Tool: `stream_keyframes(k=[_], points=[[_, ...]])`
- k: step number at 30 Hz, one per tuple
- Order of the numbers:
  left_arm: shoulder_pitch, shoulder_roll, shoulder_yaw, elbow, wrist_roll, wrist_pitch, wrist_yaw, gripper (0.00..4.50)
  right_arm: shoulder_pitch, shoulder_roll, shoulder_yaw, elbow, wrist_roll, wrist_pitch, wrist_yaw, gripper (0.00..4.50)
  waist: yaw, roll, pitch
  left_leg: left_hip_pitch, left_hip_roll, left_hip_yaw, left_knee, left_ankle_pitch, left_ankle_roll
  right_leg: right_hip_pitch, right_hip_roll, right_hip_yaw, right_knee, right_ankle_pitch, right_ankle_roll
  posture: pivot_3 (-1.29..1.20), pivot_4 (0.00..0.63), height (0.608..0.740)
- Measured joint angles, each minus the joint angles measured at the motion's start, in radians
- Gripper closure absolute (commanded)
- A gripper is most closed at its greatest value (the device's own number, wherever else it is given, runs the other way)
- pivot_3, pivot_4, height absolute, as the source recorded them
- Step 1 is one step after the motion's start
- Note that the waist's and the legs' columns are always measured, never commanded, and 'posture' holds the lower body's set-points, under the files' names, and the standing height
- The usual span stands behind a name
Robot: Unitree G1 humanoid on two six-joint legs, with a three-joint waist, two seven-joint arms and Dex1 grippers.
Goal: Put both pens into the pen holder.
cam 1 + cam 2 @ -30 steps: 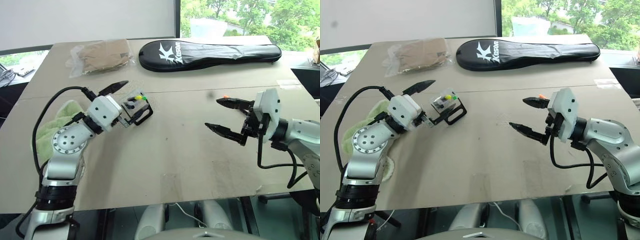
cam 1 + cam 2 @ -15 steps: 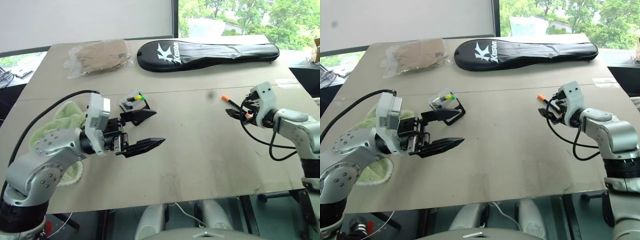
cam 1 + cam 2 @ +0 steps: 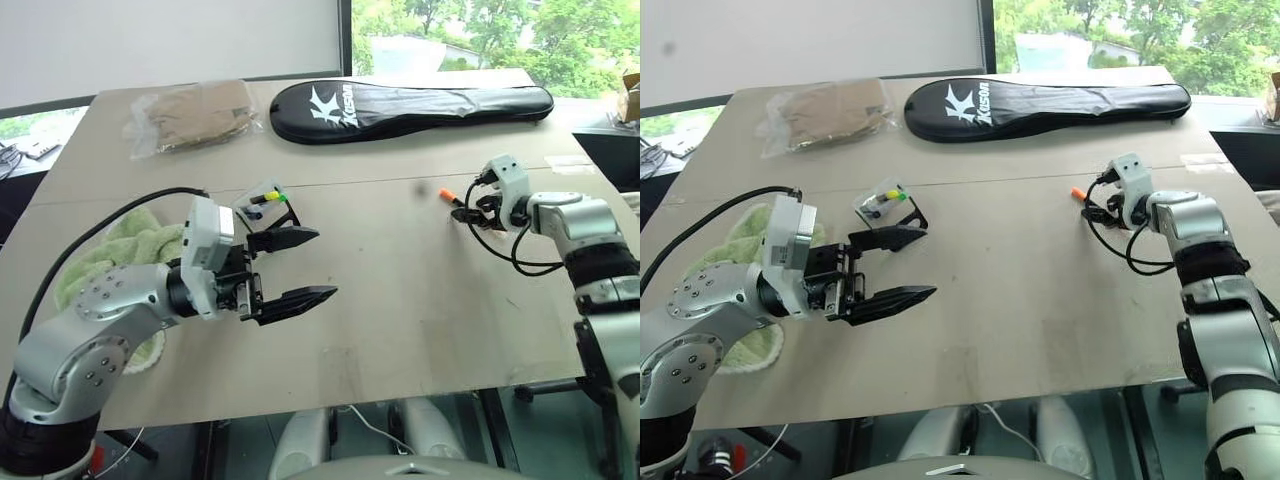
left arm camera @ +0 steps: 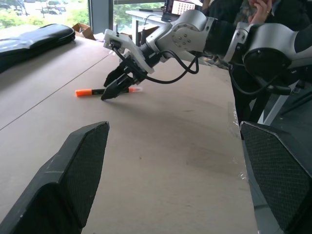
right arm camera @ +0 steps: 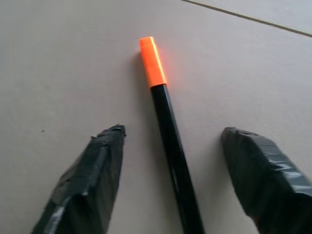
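Black plastic, slim and rigid: the orange-capped pen (image 5: 165,131) lying flat on the table (image 3: 400,300) will be light, smooth and quick to roll, so we would pinch mid-barrel, clear of the cap. It sits between our right gripper's (image 5: 175,185) half-spread fingers, untouched. A second ago that gripper hung wider and well short of the pen. The yellow-capped pen (image 3: 268,197) already stands in the pen holder (image 3: 258,204), just beyond our left gripper (image 3: 300,268), which is fully spread and empty, having pulled back from the holder.
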Motion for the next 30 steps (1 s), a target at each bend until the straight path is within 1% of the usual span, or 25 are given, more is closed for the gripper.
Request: stream_keyframes(k=[4,5,6,10,13,14,16,18,20,22,24,27,28,30], points=[[0.003,-0.031,0.0,-0.01,0.017,0.001,0.062,0.0,-0.062,-0.004,0.003,0.12,-0.051,-0.029,0.084,4.0,0.001,0.0,0.0,0.0,0.001,0.0,0.0,0.0,0.0,0.0,0.0,0.0,0.0,0.0,0.0,0.0,0.15,0.74],[0.004,-0.036,0.0,-0.014,0.017,0.001,0.073,0.0,-0.064,-0.004,0.002,0.127,-0.054,-0.03,0.096,4.37,0.001,0.0,0.0,0.0,0.001,0.0,0.0,0.0,0.0,0.0,0.0,0.0,0.0,0.0,0.0,0.0,0.15,0.74],[0.004,-0.045,0.0,-0.023,0.016,0.006,0.093,0.0,-0.066,-0.007,-0.001,0.133,-0.058,-0.031,0.113,4.49,0.001,0.0,0.0,0.0,0.001,0.0,0.0,0.0,0.0,0.0,0.0,0.0,0.0,0.0,0.0,0.0,0.15,0.74],[0.003,-0.081,0.0,-0.04,-0.033,0.052,0.195,0.0,-0.021,-0.02,-0.046,0.092,-0.042,-0.025,0.168,4.49,0.005,-0.001,-0.001,0.0,0.001,0.0,0.0,0.0,0.0,0.0,0.0,0.0,0.0,0.0,0.0,0.0,0.15,0.74],[-0.006,-0.101,0.0,-0.04,-0.156,0.12,0.288,0.0,0.089,-0.027,-0.114,-0.07,0.029,0.013,0.228,4.49,0.006,-0.001,-0.001,-0.002,0.001,-0.001,0.001,0.0,0.0,-0.001,-0.001,-0.001,0.0,0.0,0.0,0.0,0.15,0.74],[-0.018,-0.104,-0.002,-0.036,-0.205,0.147,0.336,0.0,0.139,-0.028,-0.143,-0.158,0.07,0.046,0.243,4.49,0.007,-0.001,-0.001,-0.002,0.001,-0.002,0.001,0.0,0.0,-0.001,-0.001,-0.002,0.0,0.0,0.0,0.0,0.15,0.74],[-0.055,-0.123,-0.006,-0.005,-0.313,0.199,0.465,0.0,0.259,-0.009,-0.223,-0.435,0.217,0.176,0.262,4.49,0.006,0.001,0.0,-0.003,0.001,-0.003,0.001,0.0,0.0,-0.001,-0.001,-0.002,0.001,0.0,0.0,0.0,0.15,0.74],[-0.106,-0.194,-0.028,0.045,-0.412,0.213,0.583,0.0,0.366,0.015,-0.302,-0.759,0.376,0.304,0.238,4.49,0.009,0.002,0.001,-0.004,0.001,-0.004,0.001,0.0,0.0,-0.001,-0.001,-0.004,0.001,0.0,0.0,0.0,0.15,0.74],[-0.146,-0.252,-0.055,0.089,-0.47,0.215,0.665,0.0,0.413,0.053,-0.337,-0.998,0.5,0.383,0.194,4.49,0.008,0.002,0.0,-0.004,0.001,-0.005,0.001,0.0,0.0,-0.001,0.0,-0.005,0.001,0.0,0.0,0.0,0.15,0.74],[-0.181,-0.286,-0.076,0.125,-0.491,0.216,0.714,0.0,0.44,0.086,-0.35,-1.145,0.579,0.432,0.14,4.49,0.01,0.001,0.0,-0.004,0.0,-0.005,0.002,0.0,0.0,0.0,-0.001,-0.005,0.0,0.0,0.0,0.0,0.15,0.74],[-0.215,-0.309,-0.1,0.157,-0.494,0.223,0.735,0.0,0.456,0.115,-0.349,-1.245,0.634,0.473,0.071,4.49,0.01,0.001,0.0,-0.003,-0.001,-0.005,0.003,0.0,0.0,0.0,-0.001,-0.005,0.001,0.0,0.0,0.0,0.15,0.74],[-0.251,-0.332,-0.127,0.181,-0.494,0.238,0.733,0.0,0.463,0.112,-0.318,-1.31,0.652,0.49,0.011,4.49,0.01,0.001,0.0,-0.003,-0.002,-0.005,0.003,0.0,0.0,0.0,-0.001,-0.005,0.001,0.0,0.0,0.0,0.15,0.74],[-0.263,-0.332,-0.134,0.186,-0.494,0.242,0.73,0.54,0.463,0.112,-0.303,-1.319,0.653,0.493,-0.001,4.5,0.009,0.001,0.0,-0.003,-0.002,-0.006,0.003,0.0,0.0,0.0,-0.001,-0.006,0.001,0.0,0.0,0.0,0.15,0.74],[-0.278,-0.332,-0.149,0.191,-0.494,0.256,0.719,1.26,0.463,0.109,-0.281,-1.324,0.654,0.493,-0.024,4.5,0.007,0.001,0.0,-0.003,-0.001,-0.005,0.003,0.0,0.0,0.0,-0.001,-0.005,0.001,0.0,0.0,0.0,0.15,0.74]])
